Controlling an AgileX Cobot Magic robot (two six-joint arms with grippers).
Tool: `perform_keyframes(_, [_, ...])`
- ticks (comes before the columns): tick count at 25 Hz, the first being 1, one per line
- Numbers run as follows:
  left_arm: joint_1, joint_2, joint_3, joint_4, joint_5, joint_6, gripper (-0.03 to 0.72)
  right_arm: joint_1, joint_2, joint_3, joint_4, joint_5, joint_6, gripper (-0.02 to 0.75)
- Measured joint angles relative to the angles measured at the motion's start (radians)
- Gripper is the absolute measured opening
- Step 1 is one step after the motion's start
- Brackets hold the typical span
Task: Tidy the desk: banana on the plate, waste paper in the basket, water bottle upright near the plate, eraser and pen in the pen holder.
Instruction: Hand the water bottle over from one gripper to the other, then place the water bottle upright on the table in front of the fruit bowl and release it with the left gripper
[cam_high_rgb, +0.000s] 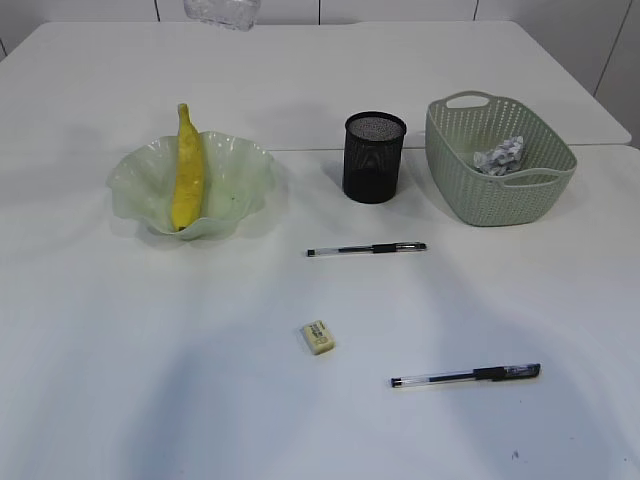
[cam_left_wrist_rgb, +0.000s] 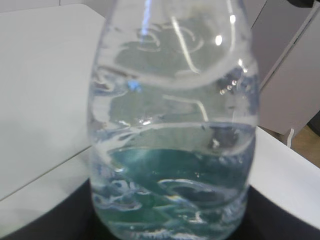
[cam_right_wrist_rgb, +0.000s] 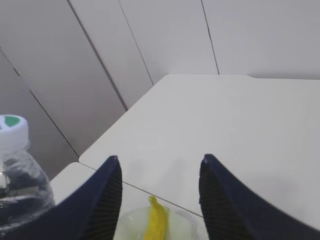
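Exterior view: two pens (cam_high_rgb: 366, 249) (cam_high_rgb: 466, 375), one eraser (cam_high_rgb: 317, 337), one banana (cam_high_rgb: 187, 170).

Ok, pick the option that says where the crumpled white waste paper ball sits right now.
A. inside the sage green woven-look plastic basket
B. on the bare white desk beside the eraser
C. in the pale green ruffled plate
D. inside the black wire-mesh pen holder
A: the crumpled white waste paper ball lies on the floor of the sage green woven-look plastic basket, at the right of the exterior view.
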Motion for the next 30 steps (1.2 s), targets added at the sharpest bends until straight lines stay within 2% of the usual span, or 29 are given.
perform_keyframes(9, [0.000, 0.000, 0.000, -0.012, -0.008, 0.000, 0.380, 0.000, 0.004, 0.000, -0.253, -0.022, 0.000, 0.384])
perform_keyframes(14, [0.000, 0.000, 0.000, -0.012, -0.019, 0.000, 0.380, 0.000, 0.004, 0.000, -0.389, -0.022, 0.026, 0.501])
perform_keyframes(17, [0.000, 0.000, 0.000, -0.016, -0.061, 0.000, 0.380, 0.000, 0.004, 0.000, -0.465, -0.019, 0.032, 0.526])
perform_keyframes(24, [0.000, 0.000, 0.000, -0.089, -0.157, 0.000, 0.380, 0.000, 0.004, 0.000, -0.520, 0.025, 0.036, 0.534])
perform_keyframes(30, [0.000, 0.000, 0.000, -0.089, -0.159, 0.000, 0.380, 0.000, 0.004, 0.000, -0.651, 0.033, 0.064, 0.534])
